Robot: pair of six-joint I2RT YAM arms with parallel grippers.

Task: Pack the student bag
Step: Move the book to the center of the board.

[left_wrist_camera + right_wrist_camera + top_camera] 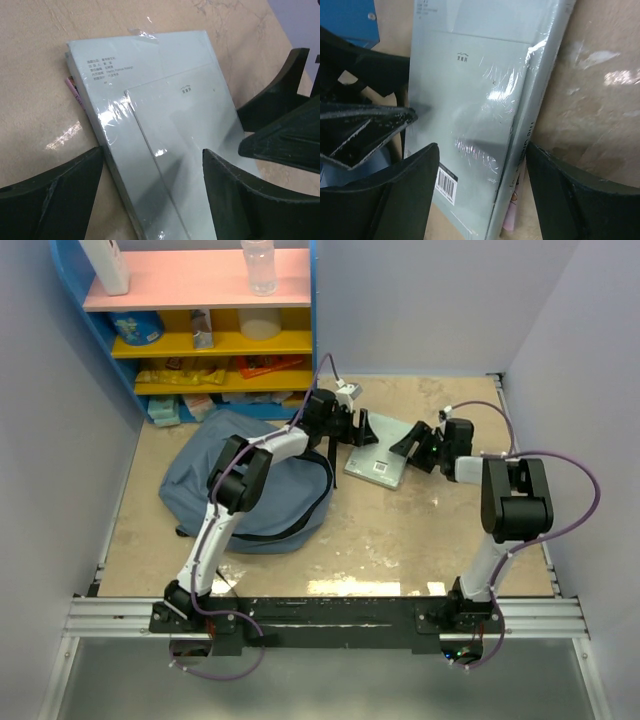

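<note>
left tool (364,430): jaws apart, arm extended | right tool (411,445): jaws apart, elbow raised

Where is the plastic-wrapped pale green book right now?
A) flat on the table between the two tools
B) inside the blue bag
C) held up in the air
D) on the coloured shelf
A: the book lies flat on the table, with the left tool and right tool open at either side of it, and the student bag lies beside it.
</note>
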